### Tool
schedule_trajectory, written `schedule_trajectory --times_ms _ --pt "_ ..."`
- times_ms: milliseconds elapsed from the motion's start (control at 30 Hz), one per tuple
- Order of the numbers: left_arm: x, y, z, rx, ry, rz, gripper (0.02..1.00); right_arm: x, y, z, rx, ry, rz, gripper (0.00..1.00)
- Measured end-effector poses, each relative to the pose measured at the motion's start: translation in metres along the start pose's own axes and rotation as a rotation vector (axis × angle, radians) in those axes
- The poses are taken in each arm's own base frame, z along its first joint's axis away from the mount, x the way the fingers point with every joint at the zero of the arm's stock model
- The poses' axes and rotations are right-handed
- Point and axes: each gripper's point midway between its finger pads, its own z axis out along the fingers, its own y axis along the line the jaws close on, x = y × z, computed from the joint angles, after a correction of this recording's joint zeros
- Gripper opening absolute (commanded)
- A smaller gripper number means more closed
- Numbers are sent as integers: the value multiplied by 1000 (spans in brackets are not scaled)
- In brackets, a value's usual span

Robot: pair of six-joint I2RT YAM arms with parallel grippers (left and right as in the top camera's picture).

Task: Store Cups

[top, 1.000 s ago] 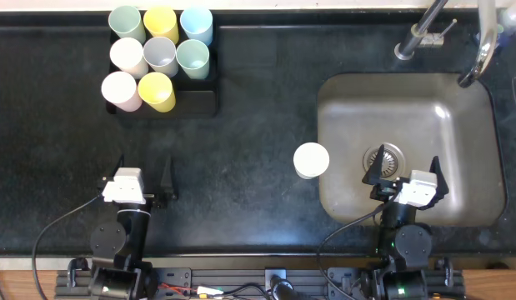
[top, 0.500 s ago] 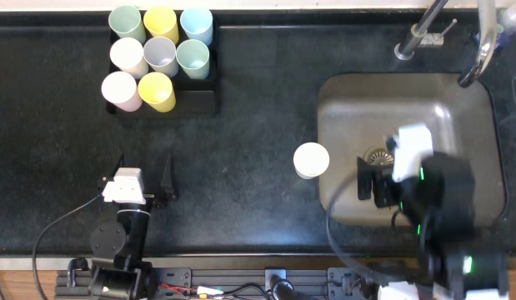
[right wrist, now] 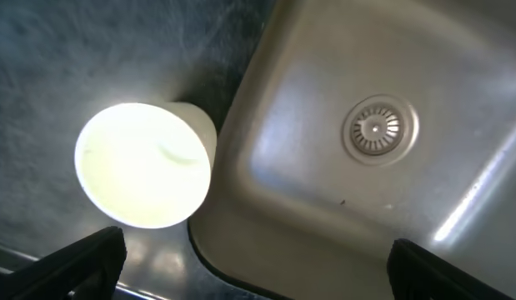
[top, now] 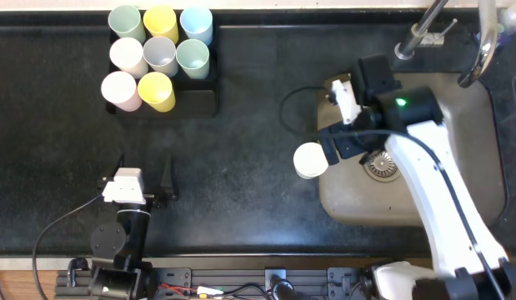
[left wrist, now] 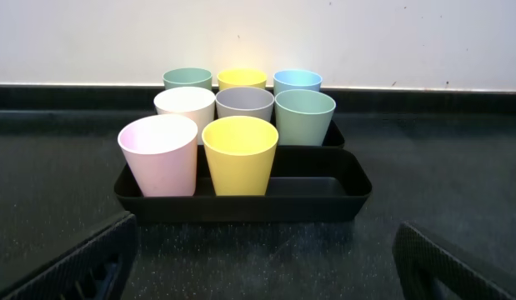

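item: loose white cup [top: 311, 160], smooth plastic by the look, tapered and round, standing upright with its mouth up on the dark speckled counter [top: 241, 175], just beside the rim of the steel sink [top: 458, 108]; long axis vertical. right gripper [right wrist: 258, 275]: jaws spread wide, holding nothing, poised above the sink's edge with the cup off-centre, lying toward one finger rather than between the two; judged, a short sideways shift toward the counter is needed before closing around the cup's wall. the right arm is much the nearer. left gripper [left wrist: 266, 262]: jaws likewise wide and empty, low over the counter, facing the black tray [left wrist: 324, 196], well apart from the loose cup. tray: shallow, matte, rounded corners, holding eight stored cups [top: 160, 54], all upright, in pastel green, yellow, blue, white, grey and pink; one bare slot at the front corner beside the front yellow cup [left wrist: 239, 154], the likely destination. sink: brushed metal, round slotted drain [right wrist: 376, 127].
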Motion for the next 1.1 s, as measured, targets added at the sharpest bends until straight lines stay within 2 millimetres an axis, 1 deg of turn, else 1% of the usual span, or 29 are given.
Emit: schedule_trajectory --times_ms 200,300,367,500,667,800,833,867,900,933,967,1100 --pt "0 0 0 0 0 0 998 -1 1 32 -34 105 -84 996" --pt "0 0 0 0 0 0 998 -9 0 45 -39 111 -106 996" --pt "0 0 0 0 0 0 998 -12 0 48 -40 107 -115 998" --pt "0 0 0 0 0 0 998 -11 0 53 -47 124 -121 996" --pt "0 0 0 0 0 0 998 -9 0 69 -59 177 -131 996" --pt "0 0 0 0 0 0 998 -11 0 78 -64 188 -141 1000" --pt "0 0 0 0 0 0 998 -12 -1 79 -64 190 -143 976" --pt "0 0 0 0 0 0 998 -12 -1 81 -65 193 -146 917" --pt "0 0 0 0 0 0 998 -12 -1 82 -66 195 -153 595" --pt "0 0 0 0 0 0 996 -13 -1 84 -67 195 -157 248" --pt "0 0 0 0 0 0 998 -13 0 84 -70 194 -155 42" --pt "0 0 0 0 0 0 998 -15 6 84 -99 185 -155 45"
